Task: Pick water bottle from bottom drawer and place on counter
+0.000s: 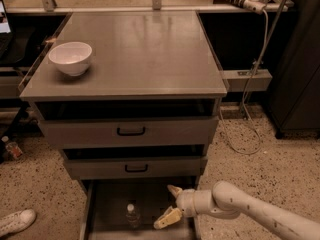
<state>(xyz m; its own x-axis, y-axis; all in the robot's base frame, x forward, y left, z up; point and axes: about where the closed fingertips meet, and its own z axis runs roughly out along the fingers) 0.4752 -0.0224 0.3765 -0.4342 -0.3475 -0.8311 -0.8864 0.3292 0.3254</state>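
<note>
The water bottle [132,215] stands upright in the bottom drawer [107,204], which is pulled out at the foot of the cabinet; its white cap faces up. My gripper [170,204] hangs over the drawer's right half, to the right of the bottle and apart from it. Its two pale fingers are spread, so it is open and holds nothing. The white arm reaches in from the lower right. Above the drawers, the grey counter [145,54] shines faintly.
A white bowl [70,58] sits on the counter's left side. Two shallower drawers with black handles [131,131] stick out slightly above the bottom one. A cable [250,99] hangs at the right, beside a dark cabinet [300,69]. A shoe [15,222] lies on the floor at lower left.
</note>
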